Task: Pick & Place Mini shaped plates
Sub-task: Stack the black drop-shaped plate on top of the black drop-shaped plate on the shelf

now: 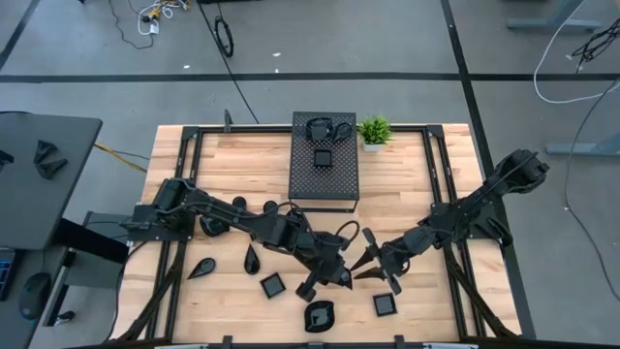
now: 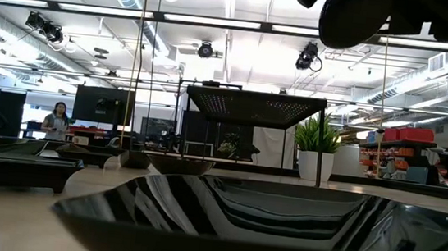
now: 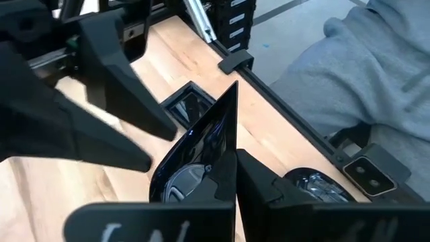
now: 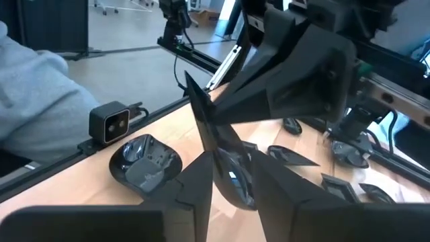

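A: What was seen from above?
B: A glossy black teardrop-shaped mini plate (image 1: 366, 274) was pinched in the left gripper (image 1: 346, 260), close to the right gripper (image 1: 373, 258), over the pale wooden table (image 1: 242, 170), near its front edge; other mini shaped plates (image 1: 273, 285) lay nearby.

A: And the wrist views?
B: Only the left gripper's fingers were seen clamped on the plate's edge. No writing could be read. A grey sleeve (image 3: 376, 67) was visible beyond the table.

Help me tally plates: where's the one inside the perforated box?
High view: a square plate sits on the perforated box at table's far-centre, left of the potted plant.
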Available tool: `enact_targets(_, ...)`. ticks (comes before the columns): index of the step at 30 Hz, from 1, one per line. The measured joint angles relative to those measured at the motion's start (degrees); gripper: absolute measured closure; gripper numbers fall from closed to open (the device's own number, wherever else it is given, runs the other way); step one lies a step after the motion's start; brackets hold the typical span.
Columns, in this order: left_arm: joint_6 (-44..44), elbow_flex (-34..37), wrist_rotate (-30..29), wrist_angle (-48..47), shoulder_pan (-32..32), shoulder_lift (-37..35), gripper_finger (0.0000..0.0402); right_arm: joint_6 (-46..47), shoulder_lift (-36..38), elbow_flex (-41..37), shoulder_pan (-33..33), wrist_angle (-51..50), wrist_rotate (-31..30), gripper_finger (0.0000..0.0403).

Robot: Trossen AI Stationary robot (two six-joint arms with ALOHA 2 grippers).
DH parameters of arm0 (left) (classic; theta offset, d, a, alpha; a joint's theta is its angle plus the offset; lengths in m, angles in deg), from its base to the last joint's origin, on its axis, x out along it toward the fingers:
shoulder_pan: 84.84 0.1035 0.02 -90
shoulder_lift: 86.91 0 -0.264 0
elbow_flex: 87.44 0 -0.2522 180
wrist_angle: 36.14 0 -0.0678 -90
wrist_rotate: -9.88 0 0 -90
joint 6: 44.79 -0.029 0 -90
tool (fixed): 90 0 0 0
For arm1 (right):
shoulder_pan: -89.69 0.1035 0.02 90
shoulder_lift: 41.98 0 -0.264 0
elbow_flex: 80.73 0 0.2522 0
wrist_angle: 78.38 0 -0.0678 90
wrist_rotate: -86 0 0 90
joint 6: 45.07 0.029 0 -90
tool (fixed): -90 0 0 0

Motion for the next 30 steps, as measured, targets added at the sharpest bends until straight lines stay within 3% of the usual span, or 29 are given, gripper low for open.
enact_targets(24,-0.65,0.0,-2.58,1.84,0.46,0.06,0.0395,-3.39,-0.09,0.0,0.02,0.77,1.81,0.0298)
enact_targets(30,-0.65,0.0,-2.58,2.43,0.46,0.07,0.0394,-3.59,-0.1,0.0,0.01,0.21,1.8,0.0336)
